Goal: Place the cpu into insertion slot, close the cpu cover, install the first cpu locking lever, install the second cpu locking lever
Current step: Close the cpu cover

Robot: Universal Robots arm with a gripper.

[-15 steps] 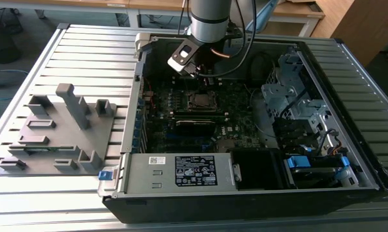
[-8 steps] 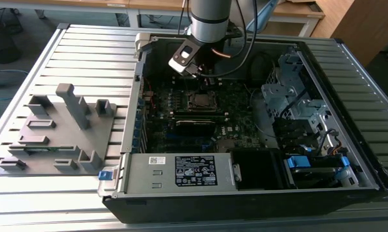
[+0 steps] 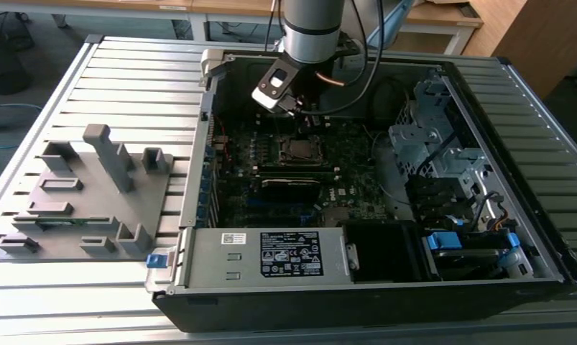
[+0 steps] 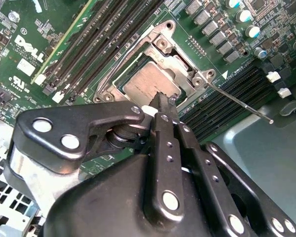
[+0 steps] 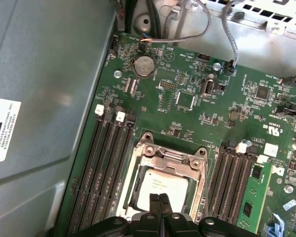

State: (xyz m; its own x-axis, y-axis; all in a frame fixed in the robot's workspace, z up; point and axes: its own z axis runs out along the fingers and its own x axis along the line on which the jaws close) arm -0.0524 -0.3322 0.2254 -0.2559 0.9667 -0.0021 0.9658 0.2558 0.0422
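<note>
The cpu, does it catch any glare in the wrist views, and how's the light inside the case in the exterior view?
First wrist view: the cpu reflects pale, washed-out light. Second wrist view: its face looks dull and evenly lit. Exterior view: the case interior is dim against the bright slatted table.

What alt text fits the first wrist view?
The gripper, fingertips together, hangs over the silver cpu, which is framed by the silvery cpu cover. Long black memory slots run along both sides of it on the green motherboard.
</note>
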